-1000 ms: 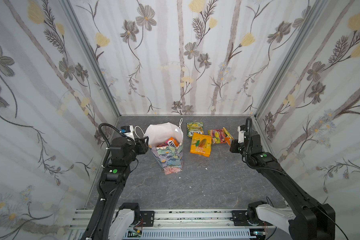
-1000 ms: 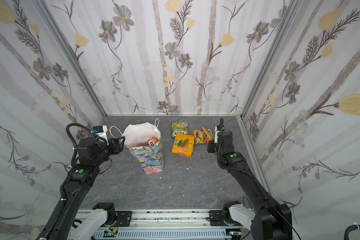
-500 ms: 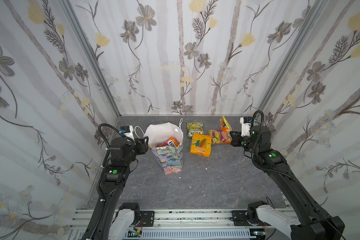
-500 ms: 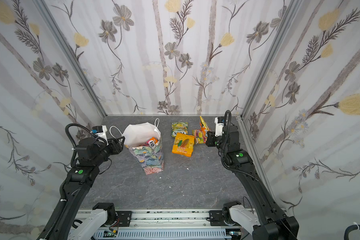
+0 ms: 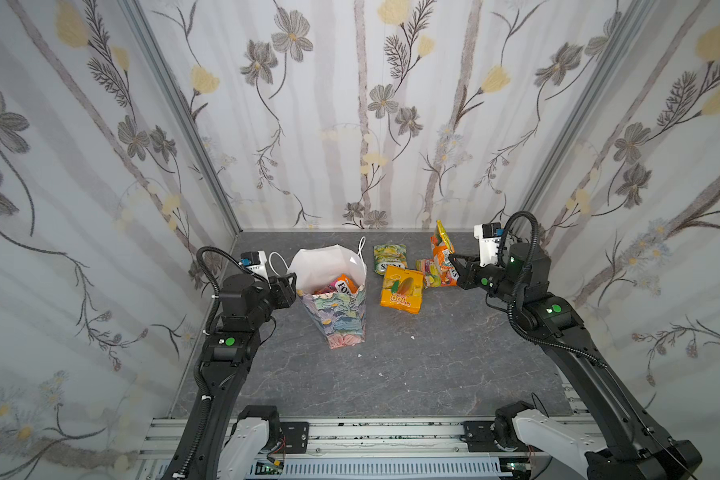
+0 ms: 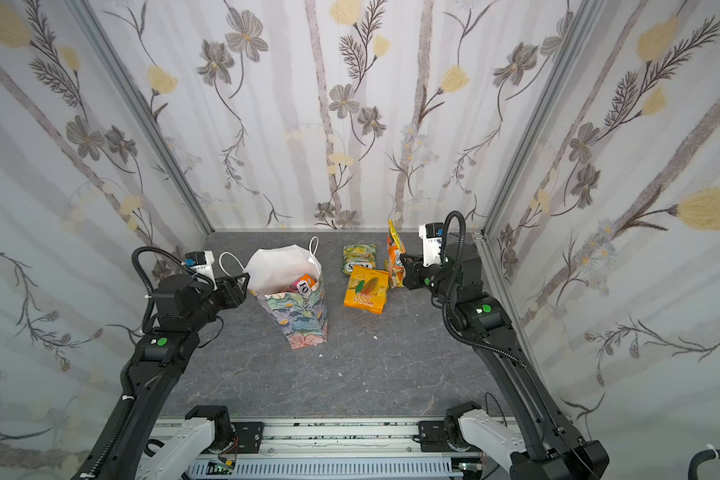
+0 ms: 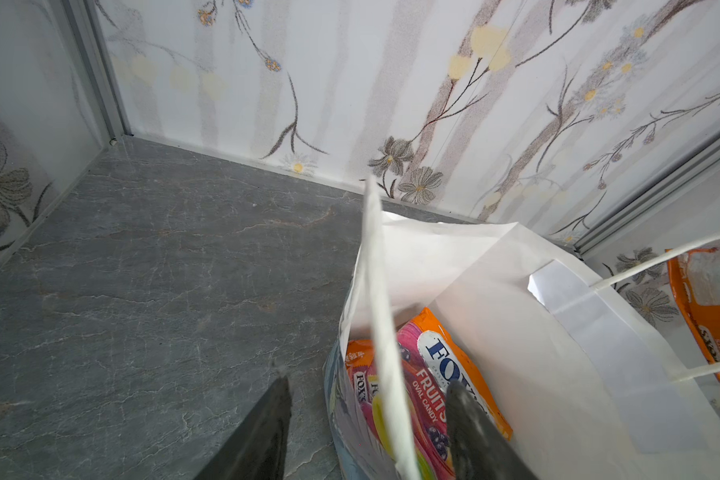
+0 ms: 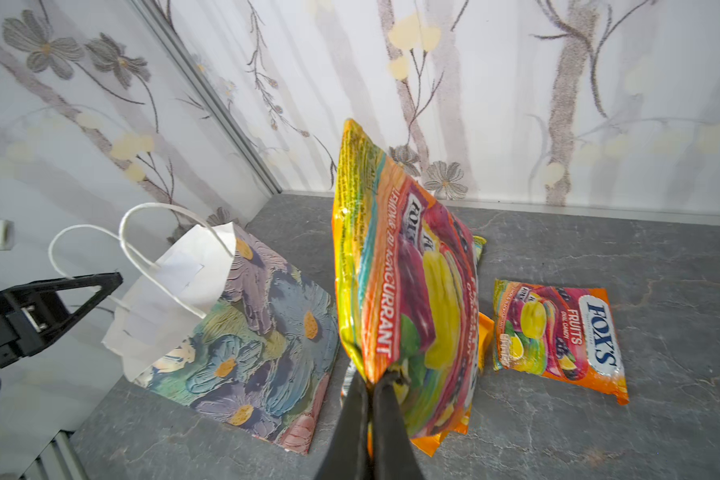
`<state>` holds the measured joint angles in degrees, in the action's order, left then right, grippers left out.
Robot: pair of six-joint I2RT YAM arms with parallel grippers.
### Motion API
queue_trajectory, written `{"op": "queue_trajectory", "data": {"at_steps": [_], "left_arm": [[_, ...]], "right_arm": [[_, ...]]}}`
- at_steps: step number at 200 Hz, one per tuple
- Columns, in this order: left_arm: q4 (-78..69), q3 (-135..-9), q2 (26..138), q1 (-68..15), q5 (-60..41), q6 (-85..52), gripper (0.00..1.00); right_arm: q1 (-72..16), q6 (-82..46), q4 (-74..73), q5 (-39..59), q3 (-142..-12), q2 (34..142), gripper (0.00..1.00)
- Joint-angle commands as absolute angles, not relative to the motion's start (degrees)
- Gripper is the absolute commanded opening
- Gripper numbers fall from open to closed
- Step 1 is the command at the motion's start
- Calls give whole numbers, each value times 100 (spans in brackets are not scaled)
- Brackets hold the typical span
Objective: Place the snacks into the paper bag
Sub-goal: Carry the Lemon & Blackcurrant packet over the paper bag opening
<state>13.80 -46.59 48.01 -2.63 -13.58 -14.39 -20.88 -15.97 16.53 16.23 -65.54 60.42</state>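
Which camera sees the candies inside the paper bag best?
The left wrist view: it looks down into the paper bag at the candy packets. Both top views show only their tops peeking out; the right wrist view shows just the bag's outside.

Pastel floral paper bag (image 5: pixel 341 320), bright snacks (image 6: pixel 366 289), dark grey worktop (image 5: pixel 412 374), pale flowered walls (image 5: pixel 350 104).
Bag outside: painted blue, green, purple and pink blooms w/ yellow centres; inside white; cord handles (image 7: pixel 385 353) white. Packets in bag (image 7: pixel 441 374): orange and pink, white oval w/ blue FOX'S. Held packet (image 8: pixel 408 299): orange edge, yellow, red and green streaks, white lettering on red. Flat packet (image 8: pixel 558 336): orange, same fruit print, white oval w/ blue FOX'S. Mango pack (image 5: pixel 402 289): orange-yellow. Green-yellow packet (image 5: pixel 389 258). Worktop marble-like, pale veins. Walls white w/ grey stripes, grey and yellow flowers. Left claw (image 7: pixel 366 382), right claw (image 8: pixel 375 378): black.
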Motion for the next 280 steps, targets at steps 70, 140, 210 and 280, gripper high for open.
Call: {"op": "queue_trajectory", "data": {"at_steps": [70, 140, 210, 280], "left_arm": [[1237, -4654, 4807, -254, -1466, -1499, 58], [1239, -4650, 4814, -255, -1503, -1494, 59], [1239, -4650, 4799, -249, -1509, -1500, 58], [1230, -4654, 4808, -249, -1528, -1503, 58]], "right_arm": [[-3114, -1790, 675, 2144, -7246, 6033, 0], [-4102, -1558, 713, 2011, -8169, 6560, 0], [-5276, -913, 973, 1788, -9202, 7354, 0], [-5701, -721, 1305, 1378, -9934, 8252, 0]]}}
